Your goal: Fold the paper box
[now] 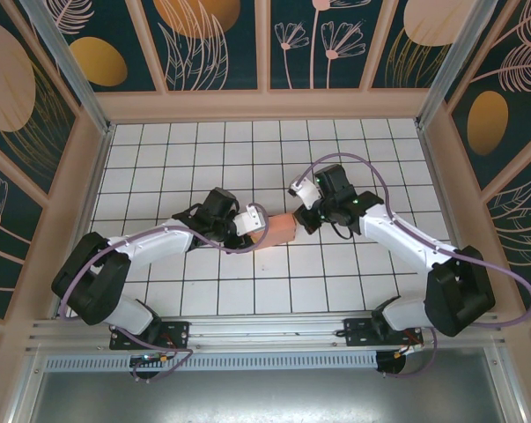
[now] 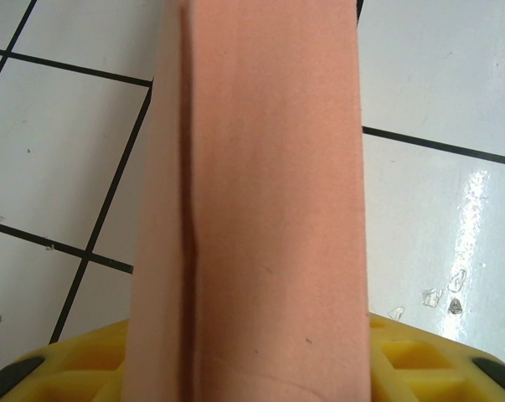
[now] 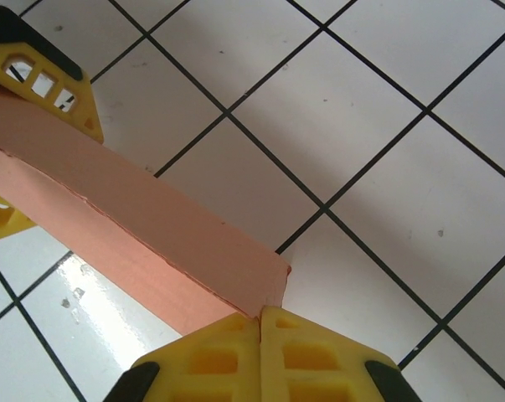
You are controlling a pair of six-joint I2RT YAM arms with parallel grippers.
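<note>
Looking from above, where was the paper box? (Mo)

Near the middle of the counter, a touch toward 6 o'clock, btwn the two arms. The left claw had it from 9 o'clock, the right claw from 3 o'clock. Couldn't tell if it rested on the tiles or hung just off them. (Di)

Grips? (Mo)

Left claw's yellow fingers sat against both long sides of the box, clamped across its width, w/ a crease line running up the face. The right claw was pressed together, pads meeting, and the box's end corner ran straight into that join. So it looked to be nipping one thin wall there. How much card was inside, I couldn't see. (Di)

So the step was? (Mo)

My guess: shaping the 3 o'clock end, i.e. creasing or tucking it while the 9 o'clock end was steadied. (Di)

How to do that well? (Mo)

The left claw needed to be the anchor only: no extra squeeze, or thin card would've buckled. The right claw needed to swing about the crease, not drag across it, small & slow, else the wall might've torn at the corner. Also best done low, so a slipped nip meant a short drop. (Di)
</note>
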